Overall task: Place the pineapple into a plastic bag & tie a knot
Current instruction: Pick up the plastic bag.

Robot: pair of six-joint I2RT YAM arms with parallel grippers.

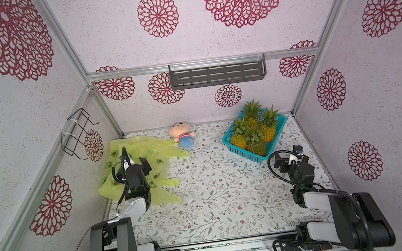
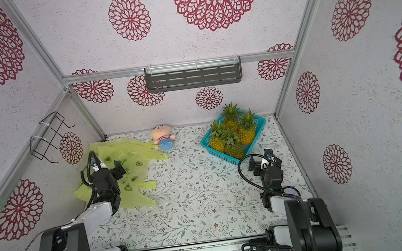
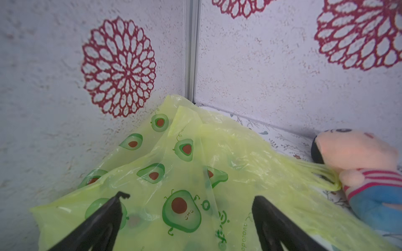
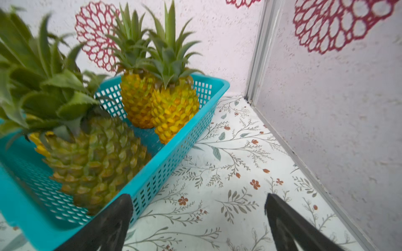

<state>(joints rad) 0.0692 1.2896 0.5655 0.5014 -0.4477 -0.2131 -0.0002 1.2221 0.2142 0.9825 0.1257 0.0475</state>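
The yellow-green plastic bag [image 1: 145, 148] lies flat and crumpled on the table [image 1: 217, 202], in the far corner on the left side. One of its thin handles seems to touch the little doll [image 1: 183, 136]. The left gripper [image 3: 189, 202] hangs just over the bag with its fingers wide apart, holding nothing.

Four pineapples [image 1: 254, 135] stand upright in the blue basket [image 4: 174, 163], on the far right side, well apart from the bag. The right gripper [image 4: 198, 200] sits just beside the basket, near the closest pineapple [image 4: 97, 156]. Its fingers are wide apart and empty too.

A few things may go wrong from here. The bag looks thin and slippery. If the left fingers pinch both sides at once, the mouth probably stays shut and no pineapple fits in. If they pinch too little, the bag may slide out. Pulling the bag may also drag the doll along.

The pineapples stand close together. The right fingers may bump the one next door or the basket wall and tip things over. If they grab only the spiky leaves, the fruit may swing or drop. The basket looks light, so it may lift up with the fruit.
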